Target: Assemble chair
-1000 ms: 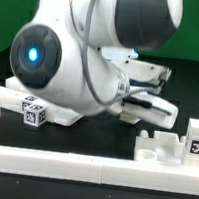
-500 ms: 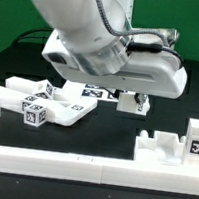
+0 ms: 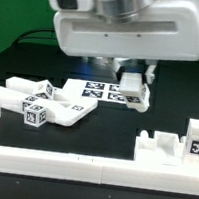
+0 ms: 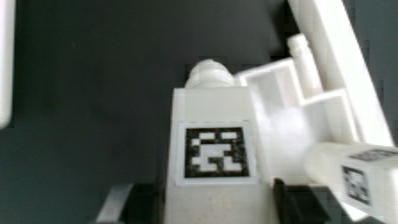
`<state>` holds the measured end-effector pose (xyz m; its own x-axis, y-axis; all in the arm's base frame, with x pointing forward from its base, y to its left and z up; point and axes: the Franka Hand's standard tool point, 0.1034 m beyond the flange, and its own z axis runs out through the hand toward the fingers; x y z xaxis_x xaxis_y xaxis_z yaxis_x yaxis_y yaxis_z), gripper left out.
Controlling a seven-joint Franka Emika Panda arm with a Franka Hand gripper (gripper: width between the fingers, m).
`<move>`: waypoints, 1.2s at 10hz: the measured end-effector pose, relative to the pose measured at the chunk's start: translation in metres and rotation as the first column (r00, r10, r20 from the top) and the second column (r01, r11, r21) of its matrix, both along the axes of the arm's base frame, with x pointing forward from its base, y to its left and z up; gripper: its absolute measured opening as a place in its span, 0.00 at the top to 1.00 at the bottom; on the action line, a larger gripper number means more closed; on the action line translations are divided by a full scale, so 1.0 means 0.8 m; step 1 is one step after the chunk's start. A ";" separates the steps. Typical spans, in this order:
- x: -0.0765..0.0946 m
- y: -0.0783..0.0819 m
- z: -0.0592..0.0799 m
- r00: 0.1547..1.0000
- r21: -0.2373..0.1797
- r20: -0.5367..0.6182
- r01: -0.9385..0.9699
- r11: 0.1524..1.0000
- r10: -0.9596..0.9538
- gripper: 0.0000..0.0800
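Observation:
My gripper (image 3: 135,85) is shut on a white chair leg (image 3: 135,95) and holds it above the table, just off the marker board (image 3: 99,89). In the wrist view the leg (image 4: 215,120) runs out from between the dark fingers (image 4: 302,200), with a square tag on its face and a rounded peg at its far end. Several tagged white chair pieces (image 3: 44,104) lie in a heap at the exterior view's left. A boxy white piece (image 3: 165,149) and a tagged block (image 3: 196,140) sit at the exterior view's right.
A long white border rail (image 3: 69,165) runs along the front edge. The arm's white body (image 3: 122,25) fills the top of the exterior view. In the wrist view white pieces (image 4: 317,75) lie past the leg on the dark table.
The arm has swung up and away from the front of the camera. The gripper has risen well up with the leg in it, uncovering the pieces at the left.

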<state>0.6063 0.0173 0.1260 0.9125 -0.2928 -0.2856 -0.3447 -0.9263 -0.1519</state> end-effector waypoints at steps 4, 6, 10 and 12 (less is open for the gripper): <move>0.008 0.024 -0.004 0.949 -0.097 0.303 0.117 0.988 -0.083 0.64; 0.035 0.015 0.013 0.903 -0.162 0.428 0.041 0.986 0.033 0.64; 0.041 0.016 0.011 0.827 -0.209 0.555 0.039 0.977 0.086 0.64; 0.042 0.019 0.004 0.824 -0.246 0.545 -0.023 0.969 0.158 0.64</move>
<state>0.6398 0.0327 0.1289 0.9200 -0.1941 0.3404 -0.1769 -0.9809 -0.0812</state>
